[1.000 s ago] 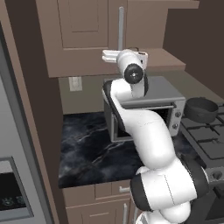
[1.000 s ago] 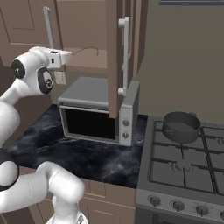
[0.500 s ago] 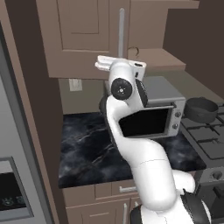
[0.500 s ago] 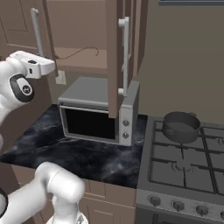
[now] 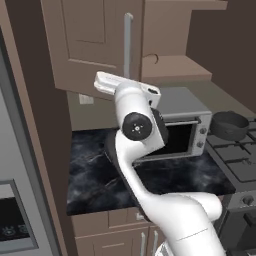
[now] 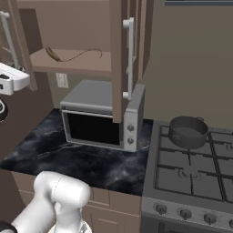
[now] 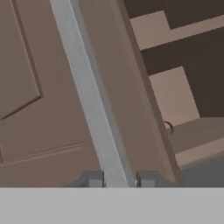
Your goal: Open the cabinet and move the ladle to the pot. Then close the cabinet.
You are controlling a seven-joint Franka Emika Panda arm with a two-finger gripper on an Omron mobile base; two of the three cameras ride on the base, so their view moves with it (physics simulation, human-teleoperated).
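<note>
Now | hand [image 7: 115, 179] clamps cabinet [image 7: 30, 78] handle [image 7: 89, 100] | right base: ladle [image 6: 73, 55] on shelf

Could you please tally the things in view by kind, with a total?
Cabinet doors with long silver handles: 2 (left door, right door)
Ladle: 1
Pot: 1
Microwave: 1
Stove: 1
Total: 6

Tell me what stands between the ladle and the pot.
In the right base view the open right cabinet door hangs between the ladle on the shelf and the pot, above the microwave.
</note>
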